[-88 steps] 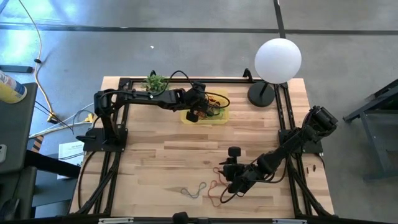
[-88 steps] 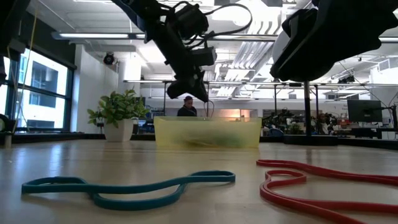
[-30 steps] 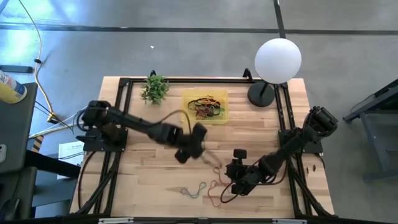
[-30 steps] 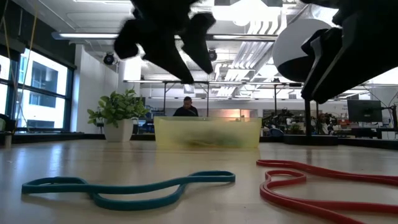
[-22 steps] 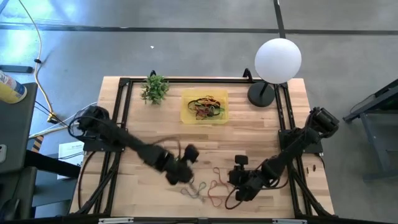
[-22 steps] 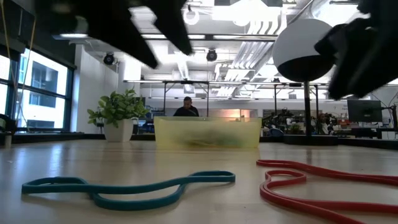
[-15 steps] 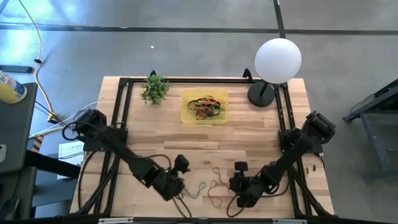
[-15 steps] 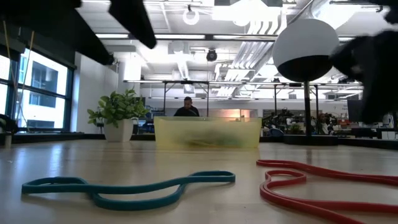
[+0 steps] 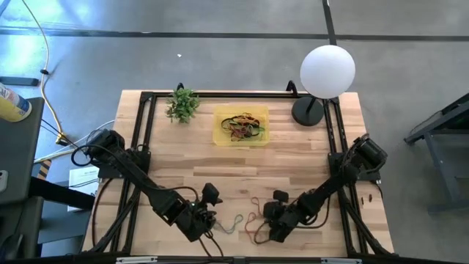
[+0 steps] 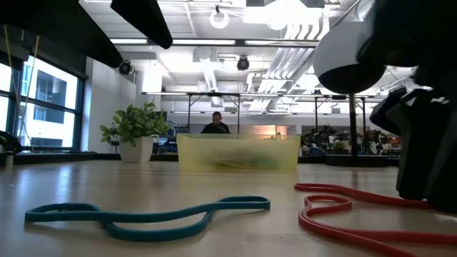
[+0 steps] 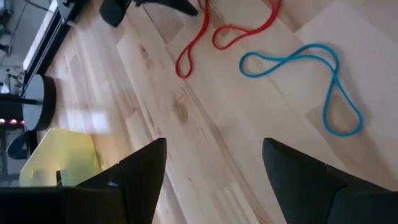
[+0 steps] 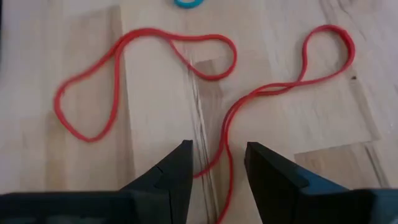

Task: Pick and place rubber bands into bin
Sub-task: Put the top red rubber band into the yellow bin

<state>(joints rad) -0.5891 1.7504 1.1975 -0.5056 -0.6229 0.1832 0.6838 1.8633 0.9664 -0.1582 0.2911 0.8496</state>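
Three rubber bands lie flat near the table's near edge: a blue one (image 9: 231, 224) (image 11: 311, 78) (image 10: 143, 214) and, to its right, two red ones (image 9: 253, 229) (image 12: 155, 59) (image 10: 357, 210). My left gripper (image 9: 209, 224) (image 11: 214, 168) hangs open above the table just left of the blue band. My right gripper (image 9: 266, 229) (image 12: 217, 165) is open and low over a red band, with one strand (image 12: 225, 140) running between its fingertips; whether they touch it I cannot tell. The yellow bin (image 9: 242, 126) (image 10: 238, 151) at the far middle holds several bands.
A small green plant (image 9: 182, 104) stands left of the bin and a white globe lamp (image 9: 327, 70) on a black base at the far right. A black frame runs along the table's left, far and right sides. Bare wood lies between the bin and the loose bands.
My left gripper has swept from mid-table toward the near edge and a little left, sinking slightly, and now hangs beside the blue band, newly open. My right gripper has come down toward the red bands and rolled somewhat. The bands have not moved.
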